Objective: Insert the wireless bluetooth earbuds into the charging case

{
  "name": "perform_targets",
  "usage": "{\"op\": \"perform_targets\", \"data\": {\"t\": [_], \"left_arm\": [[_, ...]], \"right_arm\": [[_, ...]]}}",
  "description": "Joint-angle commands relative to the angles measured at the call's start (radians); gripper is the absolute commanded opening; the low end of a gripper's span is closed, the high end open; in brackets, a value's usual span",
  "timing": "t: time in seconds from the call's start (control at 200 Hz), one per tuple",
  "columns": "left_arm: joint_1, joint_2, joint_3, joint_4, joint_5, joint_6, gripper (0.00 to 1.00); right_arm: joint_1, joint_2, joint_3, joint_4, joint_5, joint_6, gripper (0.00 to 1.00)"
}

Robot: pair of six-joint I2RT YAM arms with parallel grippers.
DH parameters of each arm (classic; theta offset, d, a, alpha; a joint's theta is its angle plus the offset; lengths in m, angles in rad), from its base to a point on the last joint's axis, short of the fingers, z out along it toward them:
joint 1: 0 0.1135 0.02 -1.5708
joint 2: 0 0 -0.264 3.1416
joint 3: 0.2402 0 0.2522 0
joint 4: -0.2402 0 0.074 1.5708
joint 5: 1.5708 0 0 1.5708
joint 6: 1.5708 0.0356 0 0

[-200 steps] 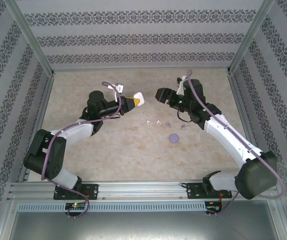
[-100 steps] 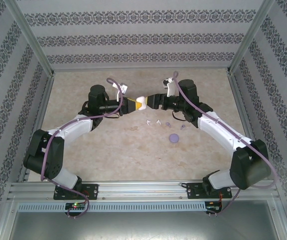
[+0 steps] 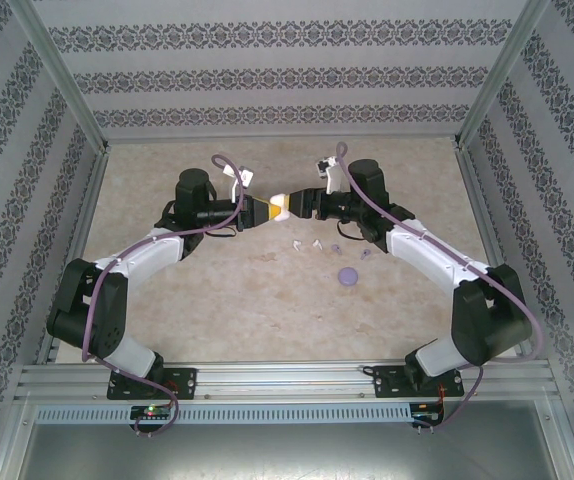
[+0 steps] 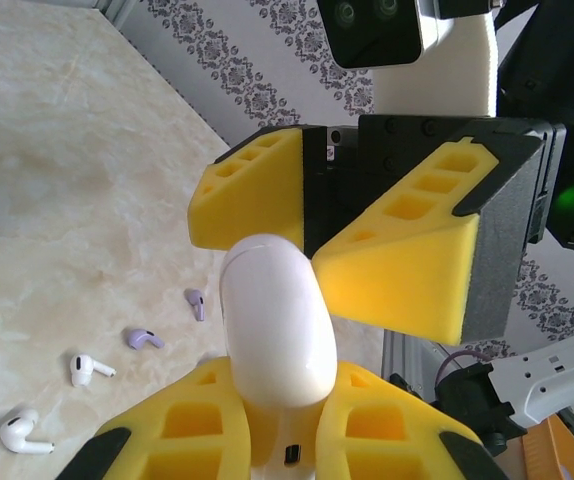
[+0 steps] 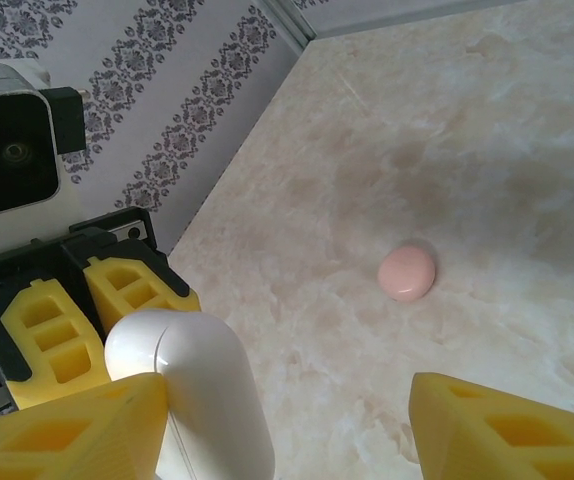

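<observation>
My left gripper (image 4: 273,415) pinched the white case (image 4: 272,320) by its base. My right gripper (image 5: 287,432) was spread around its tip. The earbuds (image 4: 92,368) lay on the table (image 4: 57,180) beneath both.

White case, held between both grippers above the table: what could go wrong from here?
1. The white case sits off-centre in the open right gripper, close against one finger. Closing could shove it sideways or twist it in the left gripper.
2. The left gripper pinches only the lower end of the smooth case, so it might slip and drop among the loose earbuds on the table.
</observation>
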Motion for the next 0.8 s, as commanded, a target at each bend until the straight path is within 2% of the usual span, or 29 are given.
{"op": "perform_targets", "data": {"t": [0.0,0.23,0.46,0.634,0.794], "left_arm": [[-0.006,-0.030,0.050,0.053,0.045,0.008,0.00],[-0.005,-0.047,0.048,0.070,0.042,-0.002,0.00],[-0.004,-0.056,0.034,0.090,0.039,-0.013,0.00],[-0.005,-0.051,0.029,0.096,0.033,-0.016,0.00],[-0.005,-0.042,0.037,0.090,0.033,-0.016,0.00]], "right_arm": [[0.006,0.020,-0.032,0.018,0.005,-0.006,0.63],[-0.059,0.020,-0.102,0.026,0.043,0.010,0.59],[-0.112,-0.022,-0.128,0.007,0.003,0.018,0.59],[-0.100,-0.114,-0.141,0.013,-0.052,0.047,0.60],[-0.029,-0.151,-0.086,-0.008,-0.039,0.045,0.62]]}}
